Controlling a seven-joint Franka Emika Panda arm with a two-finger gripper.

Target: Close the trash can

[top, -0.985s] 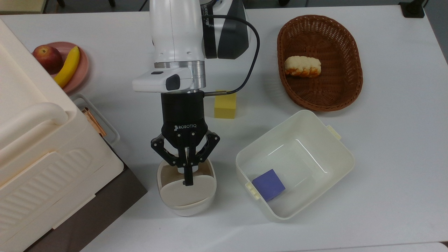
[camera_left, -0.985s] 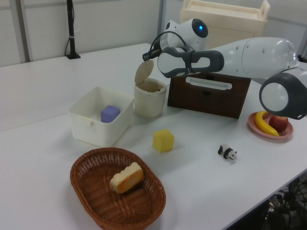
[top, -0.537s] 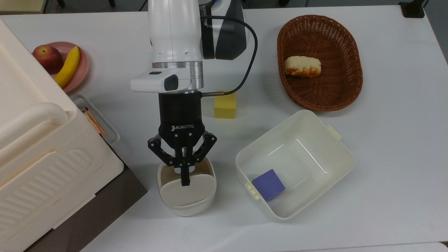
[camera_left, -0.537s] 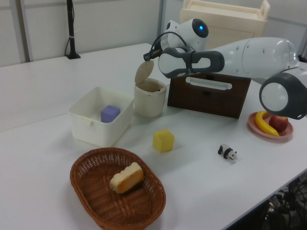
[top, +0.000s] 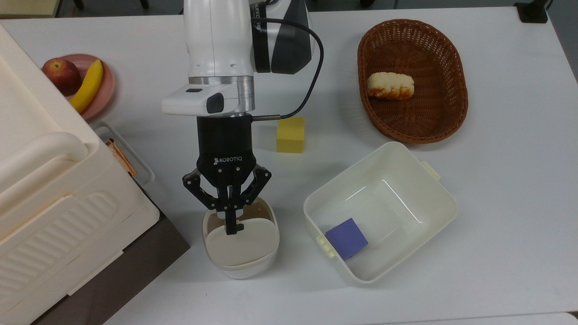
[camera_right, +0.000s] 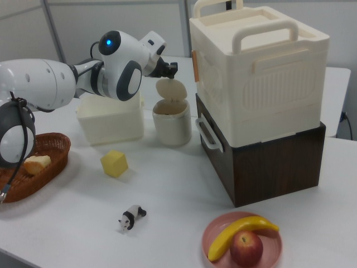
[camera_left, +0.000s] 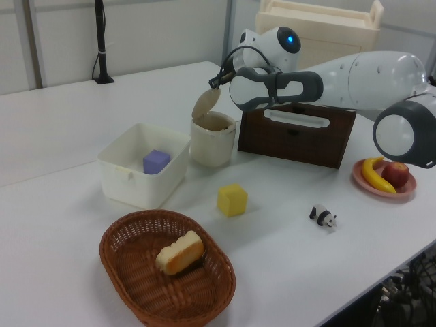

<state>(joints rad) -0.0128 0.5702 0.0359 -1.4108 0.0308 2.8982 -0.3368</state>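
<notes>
Pincer [top: 231,225] pulled back toward arm base, fingers pressed together atop raised lid [top: 240,243]. Trash can [camera_left: 212,139] on counter [top: 496,203] beside tub [top: 433,189]; light, stiff plastic—push lid's top edge.

We see a wicker basket [top: 451,113] with bread [top: 390,85] at the top view's upper right, a yellow cube [top: 291,134] centre, a purple block [top: 346,238] inside the white tub [top: 433,189]

Showing at centre of the top view: cream-white trash can [top: 240,264] with beige lid [top: 241,246], black gripper [top: 230,228]. Sitting nearby: yellow block [top: 291,134], purple cube [top: 346,238] in cream tub [top: 433,192], brown woven basket [top: 451,117]; pink plate [top: 103,92] upper left.
</notes>
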